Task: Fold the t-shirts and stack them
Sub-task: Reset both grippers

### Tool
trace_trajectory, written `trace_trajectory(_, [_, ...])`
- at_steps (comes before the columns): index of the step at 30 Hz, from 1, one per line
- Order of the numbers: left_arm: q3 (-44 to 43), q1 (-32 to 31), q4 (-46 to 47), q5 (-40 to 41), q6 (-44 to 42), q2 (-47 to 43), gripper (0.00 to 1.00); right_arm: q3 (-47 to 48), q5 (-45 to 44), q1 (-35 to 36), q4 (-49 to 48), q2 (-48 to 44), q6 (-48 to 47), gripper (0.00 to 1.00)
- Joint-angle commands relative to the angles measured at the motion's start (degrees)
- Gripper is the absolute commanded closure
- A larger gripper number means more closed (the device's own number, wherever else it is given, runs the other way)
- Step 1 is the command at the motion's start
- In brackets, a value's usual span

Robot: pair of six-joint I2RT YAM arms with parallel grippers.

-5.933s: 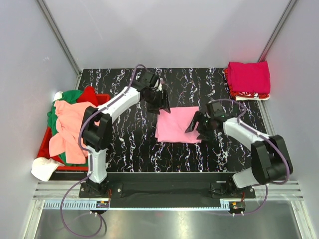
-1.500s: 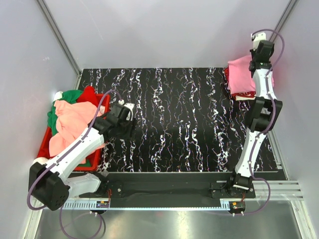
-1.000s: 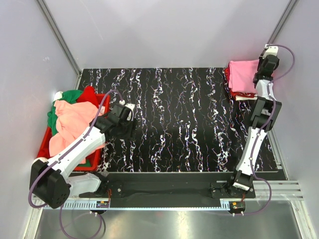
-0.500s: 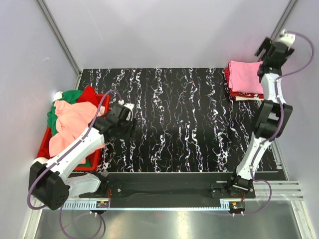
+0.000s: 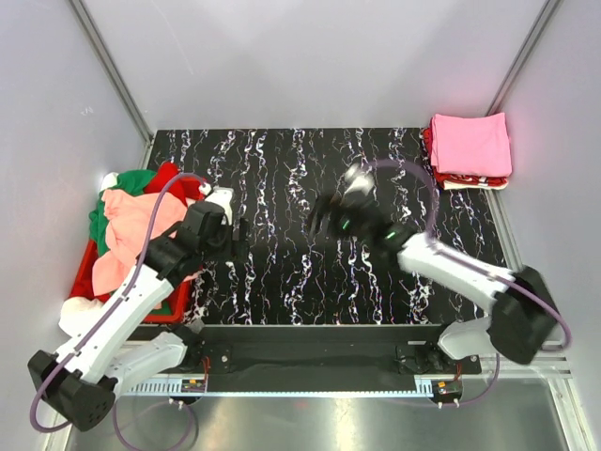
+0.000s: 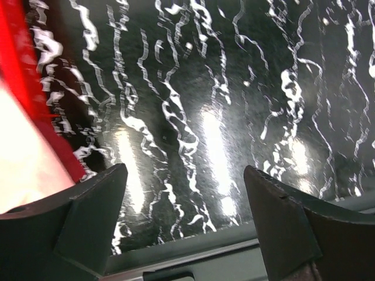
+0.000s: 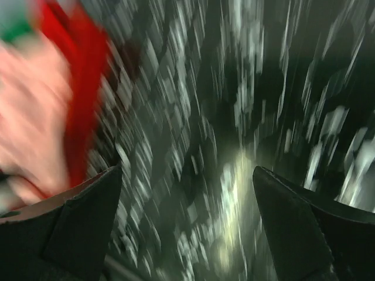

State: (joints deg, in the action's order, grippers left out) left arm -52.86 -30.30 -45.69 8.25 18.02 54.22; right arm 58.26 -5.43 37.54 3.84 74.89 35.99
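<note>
1. Your left gripper (image 5: 235, 240) hangs over the tabletop (image 5: 282, 160) near its left edge, just beside the red crate (image 5: 188, 299). In the left wrist view its fingers (image 6: 88, 216) stand wide apart, with only bare marbled surface between them. It holds nothing.
2. Your right gripper (image 5: 319, 224) is over the middle of the tabletop and is smeared by motion blur in the overhead view. In the right wrist view, which is also blurred, its fingers (image 7: 299, 228) are spread wide with nothing caught in the gap.
3. The folded stack (image 5: 467, 178) sits in the far right corner of the tabletop, well apart from both grippers. A pink t-shirt (image 5: 470, 143) lies flat on top, with red and white edges showing beneath it.
4. The unfolded shirts are heaped in the red crate at the left edge. A salmon t-shirt (image 5: 127, 235) is draped on top, with a green t-shirt (image 5: 127, 183) and a red t-shirt (image 5: 169, 176) behind it at the far side. A white t-shirt (image 5: 75, 315) hangs out at the near corner.
5. The left wrist view catches the crate's red wall (image 6: 23, 88) and salmon cloth at its left border.
</note>
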Motion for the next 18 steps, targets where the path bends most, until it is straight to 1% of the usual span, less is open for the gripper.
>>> trace_trajectory(1, [-1.46, 0.07, 0.52, 6.68, 0.70, -3.23, 0.11, -6.04, -11.65, 14.72, 11.44, 2.71, 10.23, 0.00])
trace_trajectory(3, [-1.63, 0.16, 0.43, 8.00, 1.14, -4.38, 0.11, -7.28, -13.37, 20.26, 12.95, 3.85, 12.96, 0.00])
trace_trajectory(4, [-1.28, 0.16, 0.69, 9.14, 1.05, -5.77, 0.07, -7.72, -12.68, 20.99, 12.95, 4.47, 14.27, 0.00])
trace_trajectory(6, [-1.37, 0.25, 0.52, 11.86, 1.40, -6.93, 0.04, -8.25, -13.37, 24.14, 12.08, 6.22, 13.07, 0.00])
trace_trajectory(7, [-1.19, 0.25, 0.52, 12.57, 1.66, -8.24, 0.01, -8.34, -15.20, 25.38, 11.72, 6.67, 12.62, 0.00])
trace_trajectory(12, [-0.84, 0.25, 1.13, 14.42, 1.84, -11.85, 0.01, -5.62, -16.72, 27.32, 12.25, 9.13, 10.68, 0.00])
trace_trajectory(17, [-0.66, 0.25, 1.39, 15.74, 2.80, -14.49, 0.01, -6.40, -16.80, 27.32, 11.98, 9.22, 11.38, 0.00])
trace_trajectory(18, [-1.97, 0.25, 0.52, 16.79, 3.51, -14.40, 0.01, -6.40, -17.15, 27.41, 12.51, 9.22, 11.56, 0.00])
